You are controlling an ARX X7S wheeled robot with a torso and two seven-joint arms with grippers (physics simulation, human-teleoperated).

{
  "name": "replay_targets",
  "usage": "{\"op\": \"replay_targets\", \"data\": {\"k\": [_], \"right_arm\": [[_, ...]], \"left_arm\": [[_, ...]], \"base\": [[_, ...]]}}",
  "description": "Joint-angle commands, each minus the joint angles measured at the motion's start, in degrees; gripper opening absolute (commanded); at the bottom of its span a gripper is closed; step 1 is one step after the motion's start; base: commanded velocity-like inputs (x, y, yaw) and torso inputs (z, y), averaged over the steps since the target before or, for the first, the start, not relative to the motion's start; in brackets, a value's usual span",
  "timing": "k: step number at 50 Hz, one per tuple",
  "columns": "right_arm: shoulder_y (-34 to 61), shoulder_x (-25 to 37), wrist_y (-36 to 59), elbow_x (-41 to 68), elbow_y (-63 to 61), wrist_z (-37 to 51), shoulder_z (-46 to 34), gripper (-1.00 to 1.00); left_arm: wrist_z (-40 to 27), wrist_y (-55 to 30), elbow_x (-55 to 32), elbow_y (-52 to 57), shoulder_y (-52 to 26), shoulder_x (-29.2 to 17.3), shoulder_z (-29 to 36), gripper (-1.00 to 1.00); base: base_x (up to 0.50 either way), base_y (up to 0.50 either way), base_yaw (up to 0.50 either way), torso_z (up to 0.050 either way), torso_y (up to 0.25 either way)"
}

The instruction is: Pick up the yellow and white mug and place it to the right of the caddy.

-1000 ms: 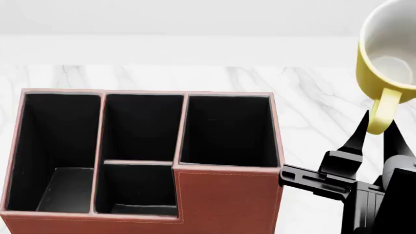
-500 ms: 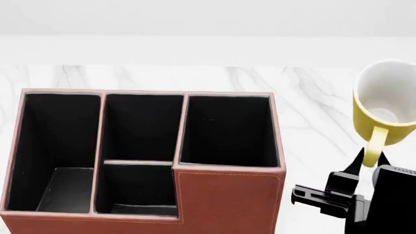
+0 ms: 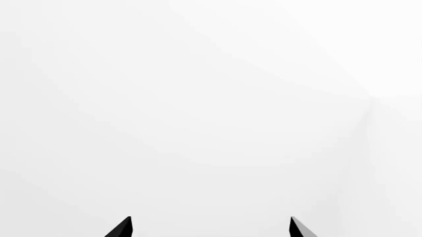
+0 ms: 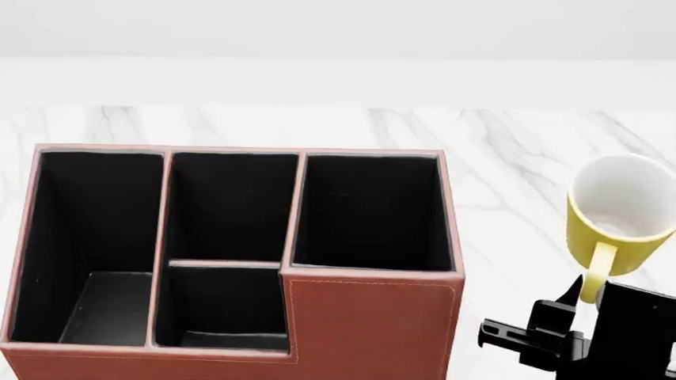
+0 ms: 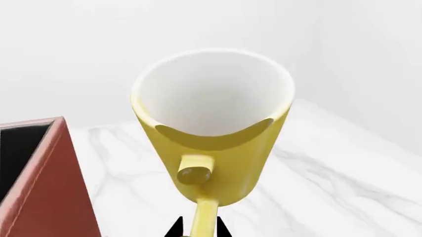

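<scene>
White marble tabletop (image 4: 507, 158): the right gripper (image 4: 587, 294) pinches the handle of the yellow and white mug (image 4: 618, 218), held just beyond its tips, right of the caddy (image 4: 365, 317); the left gripper (image 3: 209, 228) spread on nothing.

The small cylindrical mug (image 4: 618, 226) is yellow outside, handle included, and plain white inside. The large leather-look caddy (image 4: 370, 321) is reddish-brown with pale stitched edges and black-lined compartments. The marble tabletop (image 4: 507, 150) is white with faint grey veins. The right gripper (image 4: 587, 299) is black.
</scene>
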Motion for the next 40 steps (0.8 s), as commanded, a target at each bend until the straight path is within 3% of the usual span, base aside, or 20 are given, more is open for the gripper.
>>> {"op": "replay_targets", "data": {"k": [1,40], "right_arm": [[-0.7,-1.1,-0.5,0.8,3.2,-1.9,0.9,-1.00],[-3.1,-5.2,1.0,3.6,11.3,-6.6,0.1,-1.00]], "left_arm": [[0.0,0.2,0.0,0.0,0.1,0.0,-0.1,1.00],[0.0,0.9,0.1,0.0,0.8,0.5,-0.3,1.00]], "base": [[0.00,0.00,0.00,0.000,0.000],[0.00,0.00,0.00,0.000,0.001]]}}
